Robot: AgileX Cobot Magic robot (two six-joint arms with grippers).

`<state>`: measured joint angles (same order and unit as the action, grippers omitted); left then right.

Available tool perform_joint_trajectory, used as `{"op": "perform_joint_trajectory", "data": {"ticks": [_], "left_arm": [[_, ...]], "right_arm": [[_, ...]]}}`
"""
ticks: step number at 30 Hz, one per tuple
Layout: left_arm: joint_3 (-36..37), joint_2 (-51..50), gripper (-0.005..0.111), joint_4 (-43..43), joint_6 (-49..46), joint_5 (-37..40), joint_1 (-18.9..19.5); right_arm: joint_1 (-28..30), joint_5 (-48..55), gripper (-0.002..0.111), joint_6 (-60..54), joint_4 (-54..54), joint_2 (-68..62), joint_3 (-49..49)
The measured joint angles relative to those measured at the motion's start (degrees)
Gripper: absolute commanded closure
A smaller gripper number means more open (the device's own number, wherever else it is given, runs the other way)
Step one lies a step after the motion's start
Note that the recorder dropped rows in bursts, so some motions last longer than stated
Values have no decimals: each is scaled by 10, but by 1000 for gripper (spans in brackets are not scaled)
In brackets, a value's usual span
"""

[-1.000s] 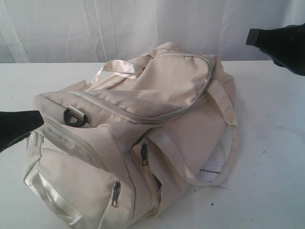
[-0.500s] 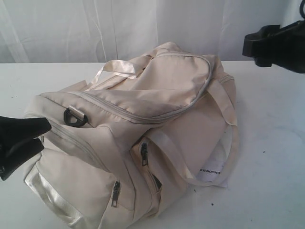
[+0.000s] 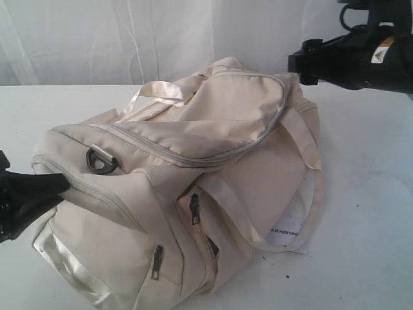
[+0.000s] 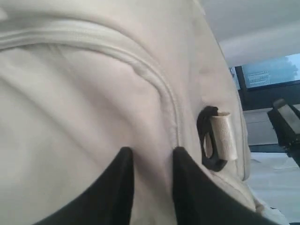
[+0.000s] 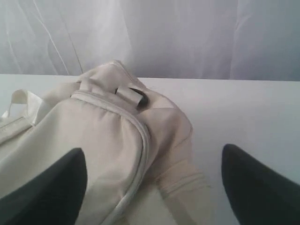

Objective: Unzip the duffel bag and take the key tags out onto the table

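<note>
The cream duffel bag (image 3: 213,129) lies on the white table (image 3: 371,213) with its main zipper (image 3: 193,159) closed. The key tags are hidden. My left gripper (image 3: 62,183) is at the bag's near left end, below the black D-ring (image 3: 101,159). In the left wrist view that gripper (image 4: 152,157) has narrowed its jaws on a fold of bag fabric beside the D-ring (image 4: 209,140). My right gripper (image 3: 298,63) hangs open above the bag's far right end. In the right wrist view its jaws (image 5: 154,157) stand wide over the bag's end (image 5: 108,140).
A white sheet with printed text (image 3: 293,236) sticks out from under the bag's right side. Satin handles (image 3: 155,93) lie on top of the bag and side pocket zippers (image 3: 155,261) face the front. A white curtain (image 3: 129,39) closes the back.
The left gripper moved in against the bag's left end and narrowed on the fabric. The right gripper opened and moved left, toward the bag's far end.
</note>
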<state>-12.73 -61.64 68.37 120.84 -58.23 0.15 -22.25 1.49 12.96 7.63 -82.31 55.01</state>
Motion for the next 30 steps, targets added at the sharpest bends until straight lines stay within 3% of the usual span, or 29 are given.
{"op": "perform_joint_trajectory", "data": {"ticks": [2,11,13,14,15,16,18,25,30], "left_arm": [[0,-4,107,0,-11,-1,-1],[0,-5,107,-4,-57,-15,-2],[0,-5,107,-8,-60,-20,-2],[0,-5,107,-10,-62,-22,-2],[0,-5,107,-14,-64,-23,-2],[0,-6,107,-18,-65,-23,-2],[0,-6,107,-35,-77,-24,-2],[1,-7,107,-215,-203,7,-3],[1,-7,107,-398,-338,68,-8]], "right_arm": [[0,-1,35,0,0,-50,32],[0,-15,36,-34,0,-242,188],[0,12,47,-35,0,-275,218],[0,23,64,-35,0,-284,225],[0,53,73,-41,1,-295,239],[0,64,93,-47,2,-297,243],[0,93,108,-67,3,-297,247],[-1,306,108,-117,55,-226,250],[-1,462,108,-170,-19,-124,249]]}}
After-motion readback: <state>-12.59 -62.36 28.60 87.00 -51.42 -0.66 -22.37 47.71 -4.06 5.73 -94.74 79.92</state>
